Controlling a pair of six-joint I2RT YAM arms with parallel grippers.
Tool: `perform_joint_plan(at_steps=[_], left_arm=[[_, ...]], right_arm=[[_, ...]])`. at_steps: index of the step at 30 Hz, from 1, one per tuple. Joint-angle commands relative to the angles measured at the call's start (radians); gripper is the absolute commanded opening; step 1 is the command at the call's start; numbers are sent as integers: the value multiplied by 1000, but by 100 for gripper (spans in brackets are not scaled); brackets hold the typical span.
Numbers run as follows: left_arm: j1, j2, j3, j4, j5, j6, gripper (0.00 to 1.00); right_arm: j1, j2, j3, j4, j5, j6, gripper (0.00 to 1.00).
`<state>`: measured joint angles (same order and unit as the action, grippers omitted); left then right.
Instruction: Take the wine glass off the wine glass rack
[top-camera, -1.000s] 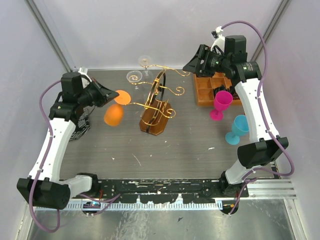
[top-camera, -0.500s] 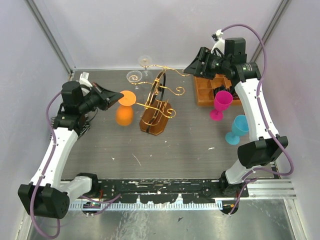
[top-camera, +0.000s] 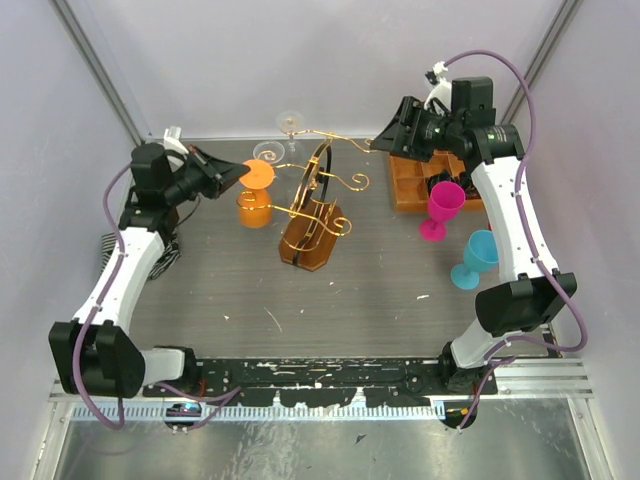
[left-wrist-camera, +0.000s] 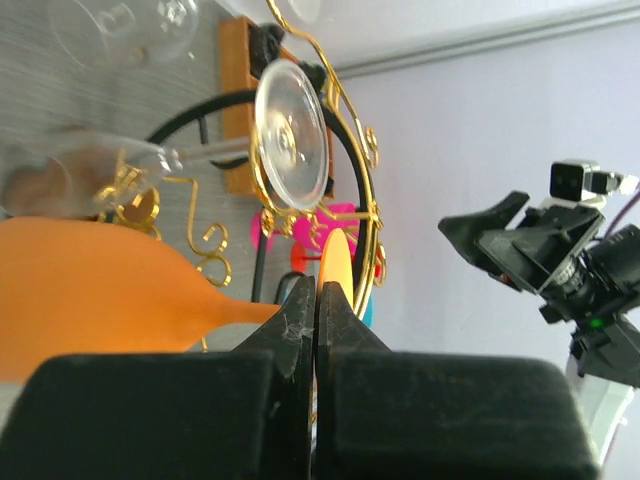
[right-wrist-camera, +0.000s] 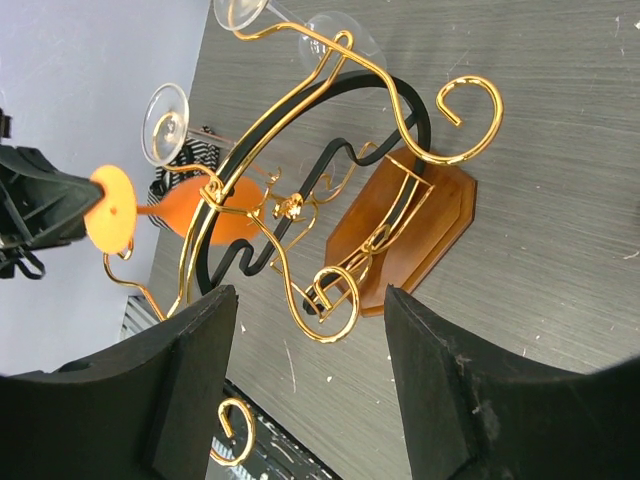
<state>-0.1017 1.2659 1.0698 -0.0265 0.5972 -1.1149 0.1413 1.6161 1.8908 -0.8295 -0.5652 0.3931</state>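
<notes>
The left gripper (top-camera: 238, 173) clenches the orange stemmed wine glass (top-camera: 254, 208) at ten o'clock of the gold curly-wire rack (top-camera: 312, 238); the right gripper (top-camera: 383, 140) stands released.

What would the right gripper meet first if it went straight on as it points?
Probably the wine glass rack: its gold scrolls lie straight ahead of the open right gripper, though depth is unclear.

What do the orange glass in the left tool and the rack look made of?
Orange wine glass: opaque, matte, evenly coloured, so probably plastic. Wine glass rack: thin gold wire with bright glints, likely polished or plated metal. Its base: brown with a soft sheen, looks like varnished wood.
</notes>
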Motion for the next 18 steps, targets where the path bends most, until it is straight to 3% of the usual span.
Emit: perform_joint_plan(at_steps=[1,6,12,15,18], left_arm=[[95,-20,123,-103,-11,161,0],[309,-21,188,-218,-32,302,0],[315,203,420,-483,-295,574,0],[256,374,607,-643,-510,715,0],[143,563,809,-781,-899,898,0]], right_arm=[[-15,-40,51,-16,-20,-40,66],[-25,-42,40,-23,-25,-53,66],[-26,-25,49,-45,-34,-74,69],[-22,-15,55,-61,-24,-84,72],[-21,-23,33,-57,-21,-89,75]])
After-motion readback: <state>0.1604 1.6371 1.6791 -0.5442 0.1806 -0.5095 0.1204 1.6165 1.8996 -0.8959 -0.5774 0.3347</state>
